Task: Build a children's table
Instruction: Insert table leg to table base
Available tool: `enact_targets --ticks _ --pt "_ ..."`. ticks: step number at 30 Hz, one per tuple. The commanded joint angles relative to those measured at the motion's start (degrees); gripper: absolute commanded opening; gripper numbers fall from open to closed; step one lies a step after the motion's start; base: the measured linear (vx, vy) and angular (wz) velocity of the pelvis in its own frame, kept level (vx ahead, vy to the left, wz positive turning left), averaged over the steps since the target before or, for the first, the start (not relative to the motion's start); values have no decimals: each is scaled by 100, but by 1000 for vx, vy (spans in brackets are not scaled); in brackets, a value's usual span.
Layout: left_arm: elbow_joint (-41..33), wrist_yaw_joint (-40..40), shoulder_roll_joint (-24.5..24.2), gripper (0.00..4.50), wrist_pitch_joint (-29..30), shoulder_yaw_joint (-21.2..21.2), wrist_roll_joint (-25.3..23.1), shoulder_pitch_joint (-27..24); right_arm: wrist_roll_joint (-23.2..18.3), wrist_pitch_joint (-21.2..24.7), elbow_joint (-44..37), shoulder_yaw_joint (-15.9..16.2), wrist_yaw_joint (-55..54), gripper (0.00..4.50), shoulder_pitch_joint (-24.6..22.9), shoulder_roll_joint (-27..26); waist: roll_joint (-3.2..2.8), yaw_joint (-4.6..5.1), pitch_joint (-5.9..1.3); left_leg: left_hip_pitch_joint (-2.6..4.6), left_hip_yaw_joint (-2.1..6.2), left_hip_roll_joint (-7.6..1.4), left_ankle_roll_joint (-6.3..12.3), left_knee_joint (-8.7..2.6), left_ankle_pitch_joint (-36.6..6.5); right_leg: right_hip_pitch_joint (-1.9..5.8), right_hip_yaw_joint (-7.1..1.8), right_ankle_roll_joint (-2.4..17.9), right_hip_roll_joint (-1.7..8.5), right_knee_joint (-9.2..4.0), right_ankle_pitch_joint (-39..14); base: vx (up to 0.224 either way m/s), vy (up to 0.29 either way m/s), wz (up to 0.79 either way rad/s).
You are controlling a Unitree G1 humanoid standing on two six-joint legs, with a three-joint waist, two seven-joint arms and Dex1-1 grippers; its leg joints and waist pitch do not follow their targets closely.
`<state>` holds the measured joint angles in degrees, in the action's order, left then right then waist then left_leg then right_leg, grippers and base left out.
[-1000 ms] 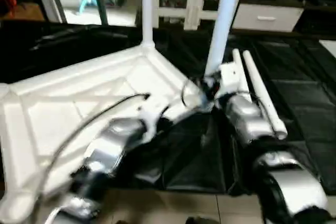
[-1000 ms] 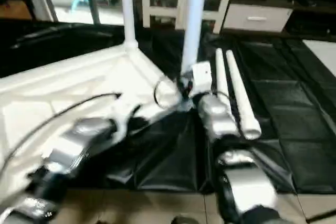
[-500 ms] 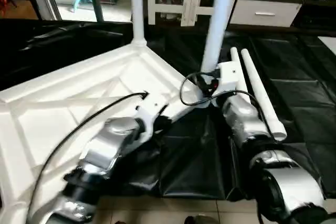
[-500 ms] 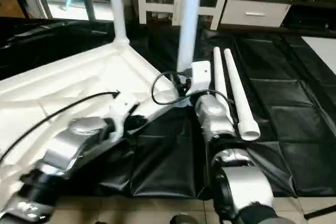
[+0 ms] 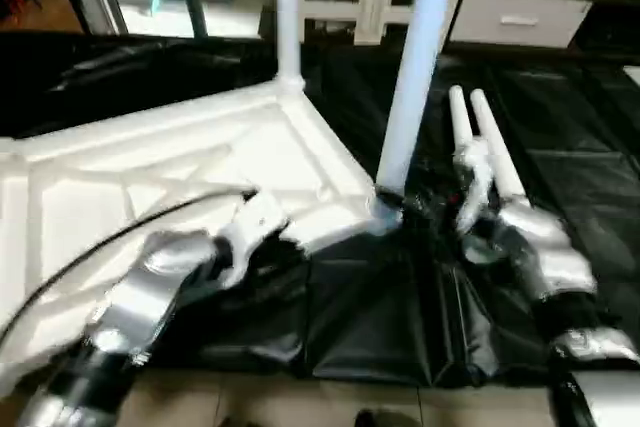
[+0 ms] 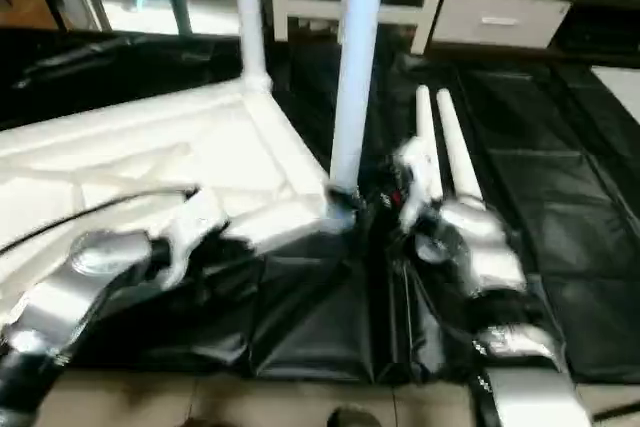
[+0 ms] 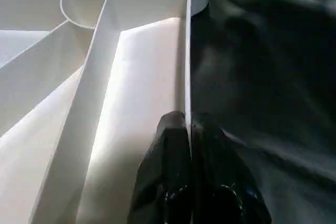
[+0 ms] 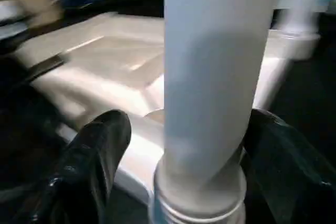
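Note:
The white tabletop (image 5: 150, 177) lies upside down on a black mat, ribs facing up. One leg (image 5: 288, 17) stands upright in its far corner socket. A second leg (image 5: 412, 77) stands in the near right corner socket (image 5: 385, 209). My left gripper (image 7: 188, 129) is shut on the tabletop's thin near rim (image 7: 187, 51), a little left of that socket. My right gripper (image 8: 189, 129) is open, its fingers (image 8: 100, 145) standing either side of the second leg's base without pressing on it. Two loose legs (image 5: 495, 142) lie side by side on the mat beyond my right wrist.
The black mat (image 5: 370, 317) covers a table under and to the right of the tabletop. White cabinets and a drawer unit (image 5: 515, 17) line the back. A strip of pale floor tiles (image 5: 300, 407) runs along the mat's near edge.
My right gripper has opened and let go of the near upright leg, and its wrist has drawn off to the right. The leg stays standing. The left gripper keeps its hold on the rim.

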<state>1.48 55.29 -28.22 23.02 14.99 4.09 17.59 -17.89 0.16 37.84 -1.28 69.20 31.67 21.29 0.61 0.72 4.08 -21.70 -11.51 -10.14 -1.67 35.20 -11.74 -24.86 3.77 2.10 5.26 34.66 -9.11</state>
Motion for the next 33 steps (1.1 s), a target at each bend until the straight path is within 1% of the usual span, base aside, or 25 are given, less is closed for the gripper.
enact_targets --ticks 1,2,3,4,5,6,8,10,13,14,15,16,18,20,21,23,24,26,27,28,29,30,31,32,33 --pt "-139 250 62 0 -196 218 139 -66 -86 145 -292 65 212 368 24 45 -5 2 -386 112 123 -310 578 -424 -1049 329 -252 1335 260 -410 -1449 0 0 0" --pt "-141 286 52 0 -224 220 150 -77 -108 213 -380 71 261 368 1 82 -2 5 -388 111 121 -314 548 -425 -1079 328 -257 1333 262 -406 -1459 0 0 0" --pt "-142 306 46 0 -239 221 155 -82 -119 250 -429 74 288 368 -12 102 14 -3 -394 118 120 -311 519 -423 -1098 330 -265 1317 265 -408 -1484 0 0 0" --pt "-159 353 41 0 -249 223 180 -92 -132 358 -532 91 349 368 -16 162 28 -7 -393 128 115 -316 492 -424 -1095 315 -268 1306 263 -414 -1515 0 0 0" --pt "-160 356 41 0 -250 223 181 -93 -133 364 -537 92 353 368 -16 166 28 -7 -393 128 115 -316 492 -424 -1095 315 -268 1306 263 -414 -1515 0 0 0" --pt "-155 377 38 0 -288 228 187 -92 -149 355 -543 114 417 368 2 195 29 -18 -398 120 113 -313 487 -417 -1033 320 -277 1292 271 -403 -1516 0 0 0" --pt "-146 396 27 0 -337 234 194 -95 -192 399 -526 133 539 368 38 227 63 -27 -403 99 114 -307 498 -408 -977 334 -277 1269 278 -402 -1556 0 0 0" --pt "-164 426 4 0 -364 237 216 -116 -211 453 -506 125 611 368 76 252 54 -31 -407 79 122 -303 515 -401 -938 346 -277 1233 288 -394 -1591 0 0 0" --pt "-193 451 -14 0 -354 240 219 -142 -199 458 -448 105 649 368 127 267 59 -29 -423 68 124 -297 563 -386 -790 351 -272 1237 282 -372 -1465 0 0 0" --pt "-202 464 -25 0 -357 239 217 -155 -183 487 -457 103 670 368 135 287 128 -20 -423 59 116 -296 591 -384 -762 355 -272 1236 279 -372 -1444 0 0 0" --pt "-210 476 -41 0 -354 237 216 -168 -156 497 -422 99 707 368 165 333 131 -31 -415 55 124 -301 608 -386 -732 357 -277 1244 292 -361 -1436 0 0 0" --pt "-218 498 -68 0 -345 230 218 -185 -116 518 -310 67 729 368 240 419 104 -34 -414 66 122 -296 627 -384 -708 346 -269 1248 280 -359 -1425 0 0 0" --pt "-214 508 -75 0 -341 226 221 -184 -100 518 -244 45 716 368 282 450 101 -29 -421 66 120 -294 643 -374 -686 350 -267 1266 280 -352 -1395 0 0 0" --pt "-212 518 -82 0 -334 223 222 -172 -96 534 -200 41 724 368 316 464 102 -30 -410 70 115 -291 654 -372 -711 341 -269 1251 275 -362 -1430 0 0 0" --pt "-202 533 -81 0 -333 221 224 -159 -83 528 -134 60 701 368 348 470 102 -28 -403 60 116 -289 660 -374 -727 341 -269 1235 277 -366 -1467 0 0 0" --pt "-197 538 -81 0 -335 221 226 -155 -79 522 -100 68 678 344 363 469 103 -26 -409 68 114 -287 649 -368 -735 337 -267 1236 276 -372 -1483 0 0 0" --pt "-198 543 -80 0 -328 221 232 -146 -79 519 -65 73 662 335 383 465 105 -29 -413 61 117 -288 652 -369 -705 345 -267 1242 277 -362 -1447 0 0 0" --pt "-218 556 -78 0 -293 226 247 -116 -78 544 -38 71 673 332 412 459 111 -29 -402 54 118 -289 675 -371 -690 342 -265 1238 273 -358 -1419 0 0 0" --pt "-231 570 -80 0 -276 225 261 -108 -87 565 -26 85 700 316 425 462 116 -26 -389 55 119 -291 681 -375 -716 335 -264 1228 272 -366 -1460 0 0 0" --pt "-231 570 -80 0 -276 225 261 -108 -87 565 -26 85 700 302 425 462 116 -27 -393 57 119 -288 680 -372 -718 338 -265 1223 273 -367 -1476 0 0 0" --pt "-244 588 -84 0 -260 223 277 -102 -95 584 -22 102 731 294 432 468 108 -29 -382 57 120 -288 677 -376 -733 334 -265 1217 273 -371 -1511 0 0 0" --pt "-258 606 -92 0 -251 219 288 -102 -102 599 -26 113 758 291 434 473 107 -24 -378 55 123 -292 675 -381 -758 332 -261 1209 269 -374 -1548 0 0 0" --pt "-275 643 -102 0 -262 213 311 -111 -103 599 -28 121 786 283 431 483 119 -20 -366 55 120 -290 673 -382 -774 324 -263 1201 269 -380 -1564 0 0 0" --pt "-286 676 -104 0 -280 204 341 -125 -102 590 -29 122 799 283 426 486 123 -21 -363 52 124 -288 663 -383 -803 329 -266 1183 276 -384 -1623 0 0 0" --pt "-291 716 -91 0 -325 183 392 -138 -100 584 -43 124 810 283 419 491 133 -17 -353 59 122 -292 650 -388 -832 317 -267 1165 273 -394 -1680 0 0 0"
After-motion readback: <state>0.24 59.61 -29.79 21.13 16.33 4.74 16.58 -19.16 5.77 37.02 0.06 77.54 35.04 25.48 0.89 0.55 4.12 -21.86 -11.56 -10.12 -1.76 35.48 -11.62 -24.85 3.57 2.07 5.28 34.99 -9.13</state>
